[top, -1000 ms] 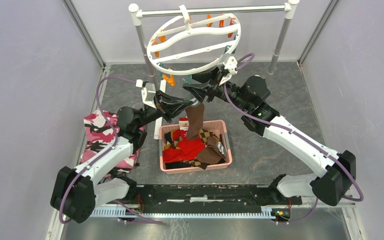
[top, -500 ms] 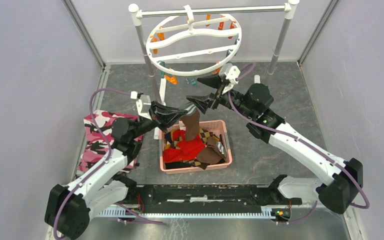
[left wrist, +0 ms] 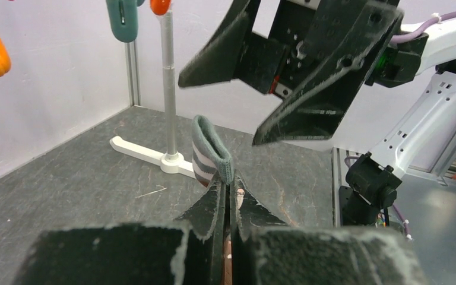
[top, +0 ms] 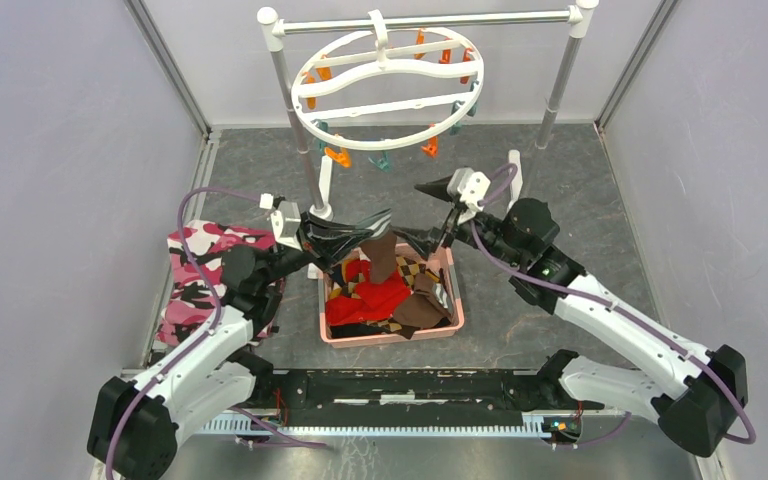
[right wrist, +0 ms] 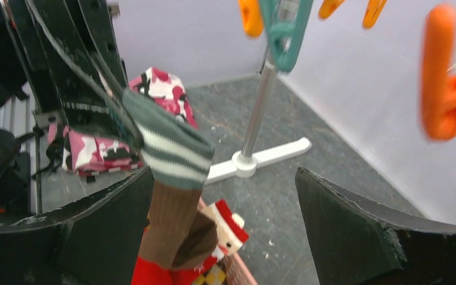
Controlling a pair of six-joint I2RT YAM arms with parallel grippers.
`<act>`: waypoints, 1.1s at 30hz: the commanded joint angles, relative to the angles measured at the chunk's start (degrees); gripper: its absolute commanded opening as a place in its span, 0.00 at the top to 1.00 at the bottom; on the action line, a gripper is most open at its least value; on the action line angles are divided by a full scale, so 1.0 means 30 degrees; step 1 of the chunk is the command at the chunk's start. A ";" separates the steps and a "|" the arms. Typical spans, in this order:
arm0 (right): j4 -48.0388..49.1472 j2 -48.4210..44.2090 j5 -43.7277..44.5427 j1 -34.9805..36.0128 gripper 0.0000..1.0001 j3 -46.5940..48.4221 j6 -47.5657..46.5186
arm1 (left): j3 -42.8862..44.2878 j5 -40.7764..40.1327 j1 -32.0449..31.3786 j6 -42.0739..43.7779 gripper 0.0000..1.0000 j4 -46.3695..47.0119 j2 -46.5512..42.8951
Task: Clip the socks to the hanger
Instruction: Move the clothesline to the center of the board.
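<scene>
The brown sock (top: 382, 258) is pinched by its striped cuff (left wrist: 211, 151) in the tightly closed left jaws and hangs over the pink basket (top: 457, 300), apart from the hanger (top: 400, 102). The right jaws are spread wide, holding nothing. The sock is likely soft, light and floppy; the cuff is best gripped.

The long dark brown sock (right wrist: 172, 225) is soft matt knit cloth with a ribbed cuff. The round white hanger ring (top: 390, 104) is smooth plastic. The black fingers (right wrist: 356, 231) are rough, grainy and matt.
</scene>
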 commanded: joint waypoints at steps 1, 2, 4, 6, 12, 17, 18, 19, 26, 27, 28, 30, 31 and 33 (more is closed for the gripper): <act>0.0788 -0.1196 -0.0478 0.0042 0.04 -0.1843 -0.1091 | -0.0512 0.0671 0.0032 0.1525 0.98 0.1720 -0.0513; 0.0931 -0.1451 -0.0791 0.0056 0.04 -0.2252 -0.1240 | -0.0651 0.0618 0.0028 0.1718 0.98 0.1816 -0.0561; 0.1424 -0.2138 -0.1422 0.0029 0.03 -0.3139 -0.1479 | -0.0933 0.0572 0.0003 0.1976 0.98 0.2300 -0.0631; 0.1988 -0.2587 -0.1952 0.0050 0.03 -0.3878 -0.1554 | -0.1093 0.0654 -0.0053 0.1970 0.98 0.2935 -0.0646; 0.3932 -0.2198 -0.3211 0.0034 0.03 -0.4392 -0.1429 | -0.1095 0.1026 -0.0515 0.1105 0.98 0.5105 -0.0123; 0.5413 -0.1053 -0.4109 0.0016 0.07 -0.4020 -0.0550 | -0.0804 0.1132 -0.1027 0.0923 0.98 0.5279 0.0282; 0.5674 -0.0948 -0.4192 0.0045 0.08 -0.3981 -0.0415 | -0.0772 0.1130 -0.1112 0.0936 0.98 0.5260 0.0355; 0.5829 -0.0812 -0.4242 0.0025 0.09 -0.3926 -0.0305 | -0.0750 0.1118 -0.1199 0.0938 0.98 0.5257 0.0427; 0.6085 0.0412 -0.5602 0.0031 0.28 -0.2526 0.0498 | -0.0390 0.1097 -0.1492 0.0962 0.98 0.5357 0.1013; 0.6092 0.0512 -0.5669 0.0018 0.34 -0.2401 0.0570 | -0.0376 0.1030 -0.1500 0.0988 0.98 0.5368 0.1051; 0.6061 0.0563 -0.5732 0.0025 0.40 -0.2369 0.0632 | -0.0356 0.0974 -0.1515 0.0996 0.98 0.5373 0.1081; 0.6032 0.0584 -0.5772 0.0036 0.58 -0.2296 0.0645 | -0.0326 0.0777 -0.1519 0.0996 0.98 0.5374 0.1174; 0.6034 0.0572 -0.5754 0.0028 0.66 -0.2274 0.0675 | -0.0324 0.0635 -0.1521 0.1022 0.98 0.5374 0.1214; 0.5906 0.0573 -0.5742 0.0030 0.78 -0.2183 0.0658 | -0.0274 0.0418 -0.1521 0.0996 0.98 0.5374 0.1289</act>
